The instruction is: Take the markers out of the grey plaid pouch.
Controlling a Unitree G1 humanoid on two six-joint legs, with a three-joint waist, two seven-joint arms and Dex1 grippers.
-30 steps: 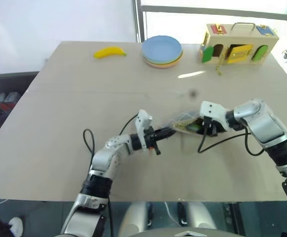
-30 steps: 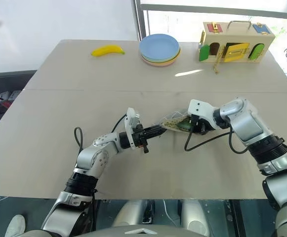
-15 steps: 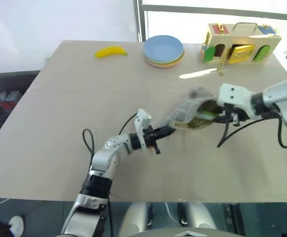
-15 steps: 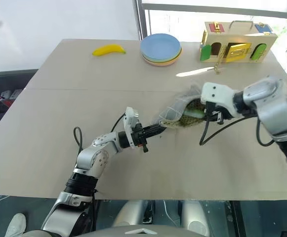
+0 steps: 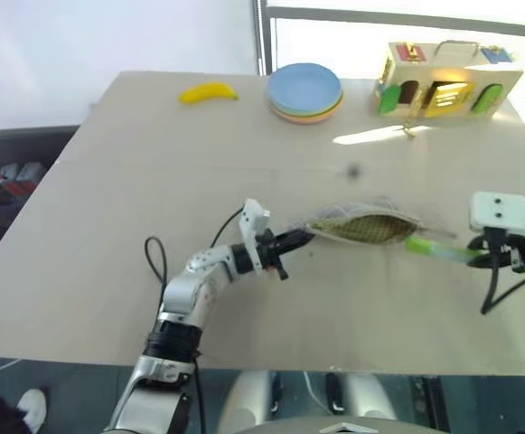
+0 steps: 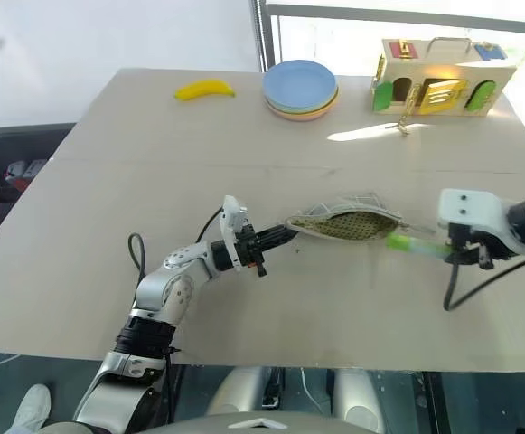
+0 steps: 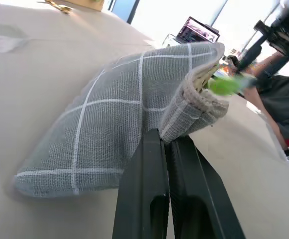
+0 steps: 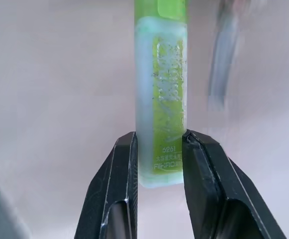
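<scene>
the grey plaid pouch lies on the beige bench, a little right of the middle, its olive-tan inside showing along the open mouth. the left gripper reaches level toward the pouch's left end, and its two black fingers are pressed together on the rolled fabric edge there, pinching the pouch at that corner; in the left wrist view the grey cloth with its white grid lines bulges just above the closed fingers.

the right gripper sits well off to the right of the pouch, near the bench's right edge. its fingers are clamped on either side of the bright green marker, gripping it near one end. in the head views the marker stretches from the gripper back toward the pouch's right end, its far tip close to the pouch mouth; whether the tip touches the fabric cannot be told. the left wrist view shows a green blur just past the pouch's opening.

i can't make out a dark marker with a red end.

at the far side of the bench lie a yellow banana, a stack of plates with a blue one on top, and a wooden toy box with coloured doors, all well apart from the pouch.
</scene>
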